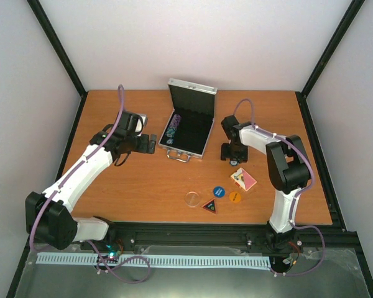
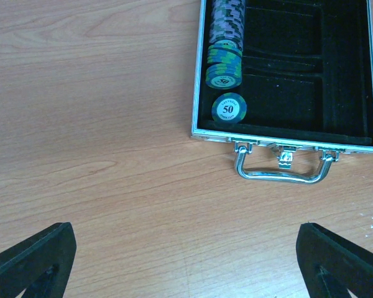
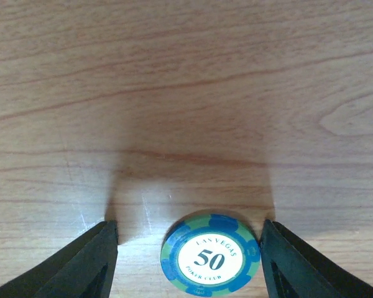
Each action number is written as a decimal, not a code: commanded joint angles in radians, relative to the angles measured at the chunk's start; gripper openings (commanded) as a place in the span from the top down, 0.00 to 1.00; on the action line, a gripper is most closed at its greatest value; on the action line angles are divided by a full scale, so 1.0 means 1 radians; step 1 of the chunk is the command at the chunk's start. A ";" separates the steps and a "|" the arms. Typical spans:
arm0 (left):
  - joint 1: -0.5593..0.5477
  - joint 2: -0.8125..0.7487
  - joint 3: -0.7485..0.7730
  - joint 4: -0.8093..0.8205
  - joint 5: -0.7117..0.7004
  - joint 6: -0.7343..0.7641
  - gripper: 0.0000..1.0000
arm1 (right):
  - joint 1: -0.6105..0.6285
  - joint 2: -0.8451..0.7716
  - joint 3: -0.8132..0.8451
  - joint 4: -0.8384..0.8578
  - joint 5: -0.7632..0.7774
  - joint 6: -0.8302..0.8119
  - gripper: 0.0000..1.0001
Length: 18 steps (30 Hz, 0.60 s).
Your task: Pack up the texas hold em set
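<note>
The silver case (image 1: 202, 151) lies open mid-table, lid up, with its black lining showing. In the left wrist view, a row of poker chips (image 2: 225, 56) fills the left slot of the case (image 2: 286, 139), and one "50" chip (image 2: 228, 108) lies flat at the near end. My left gripper (image 2: 186, 267) hangs open over bare table, left of the handle (image 2: 280, 172). My right gripper (image 3: 189, 261) is open and down at the table, straddling a blue-green "50" chip (image 3: 211, 261) that lies flat. The chip is close to the right finger (image 3: 304, 264), with a gap to the left one.
Near the front of the table lie the red-backed cards (image 1: 244, 179), a blue round button (image 1: 219, 191), an orange round button (image 1: 235, 197), a clear disc (image 1: 192, 198) and a dark triangular button (image 1: 210, 205). Black frame posts border the table.
</note>
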 commanded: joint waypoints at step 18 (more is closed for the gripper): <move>0.010 -0.002 0.000 0.001 0.023 -0.007 0.00 | -0.006 0.013 -0.099 0.028 -0.010 0.045 0.52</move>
